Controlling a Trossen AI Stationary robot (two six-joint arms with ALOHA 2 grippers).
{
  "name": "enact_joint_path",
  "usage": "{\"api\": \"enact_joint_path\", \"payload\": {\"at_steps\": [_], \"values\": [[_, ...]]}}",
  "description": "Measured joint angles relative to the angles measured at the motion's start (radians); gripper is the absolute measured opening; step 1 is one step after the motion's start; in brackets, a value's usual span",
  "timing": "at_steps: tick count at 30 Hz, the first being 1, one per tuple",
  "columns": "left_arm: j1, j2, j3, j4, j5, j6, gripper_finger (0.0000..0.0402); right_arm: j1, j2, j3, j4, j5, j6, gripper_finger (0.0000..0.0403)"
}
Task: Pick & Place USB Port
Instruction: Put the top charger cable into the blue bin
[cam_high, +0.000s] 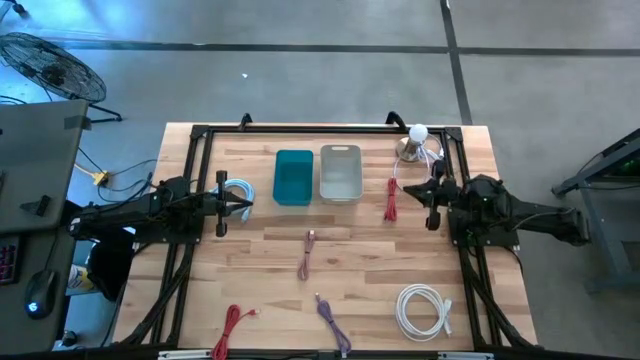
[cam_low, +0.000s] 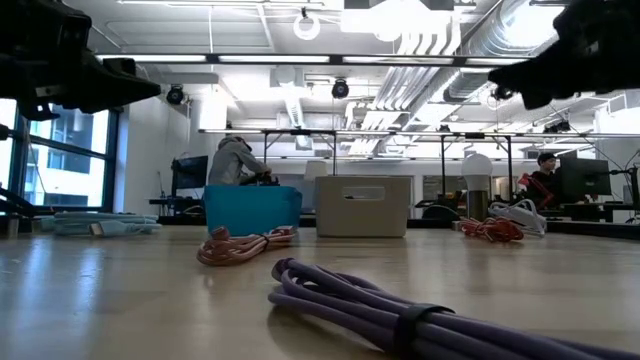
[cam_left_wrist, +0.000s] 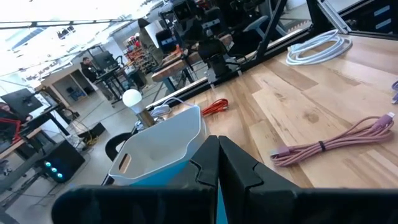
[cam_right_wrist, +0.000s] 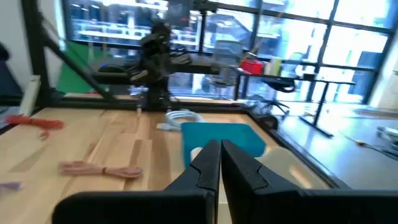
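I'm looking down on the wooden table (cam_high: 270, 250) from the high view and, by my read, nothing is done yet: both bins look bare inside. The teal bin (cam_high: 293, 177) and the grey bin (cam_high: 340, 172) sit side by side at the far middle of the table, touching or nearly so.

There's an arm at each side, only the left one parked. The left gripper (cam_high: 243, 204) hangs just beside the teal bin, and in its wrist view the fingers (cam_left_wrist: 217, 165) meet tip to tip, closed on nothing. The right gripper (cam_high: 433, 200) is moving near the red cable by the lamp (cam_high: 414, 140); its fingers (cam_right_wrist: 214, 165) are pressed together too, empty.

So every cable is out on the wood. The white cable (cam_high: 424, 308) lies coiled at the near right, well apart from the bins. The purple cable (cam_high: 330, 320) is at the near edge, centre. A red cable (cam_high: 232, 327) sits near left, a second red cable (cam_high: 392, 198) far right. The pink cable (cam_high: 308, 252) lies mid-table, nearest the bins. A pale blue cable (cam_high: 238, 190) curls right by the left gripper.

I judge the whole job is ahead of me: pick a cable, grasp, lift, carry it to a bin. Which bin is meant, I can't tell from here.
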Motion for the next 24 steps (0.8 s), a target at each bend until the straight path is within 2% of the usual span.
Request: {"api": "enact_joint_path", "payload": {"at_steps": [6,13,16,19,24], "values": [[0.0,0.0,0.0,-0.002,-0.022,0.021,0.0,0.065,0.136,0.149,-0.039,0.12,0.052,0.004],[0.0,0.0,0.0,-0.005,-0.024,0.042,0.0,0.134,0.391,0.353,-0.135,0.176,-0.033,0.0067],[0.0,0.0,0.0,-0.013,-0.018,0.042,0.0,0.154,0.482,0.428,-0.155,0.251,-0.03,0.0076],[0.0,0.0,0.001,-0.024,-0.018,0.042,0.0,0.168,0.561,0.51,-0.254,0.339,-0.005,0.009],[0.0,0.0,0.002,-0.028,-0.018,0.042,0.0,0.17,0.677,0.645,-0.51,0.436,0.148,0.0117]]}}
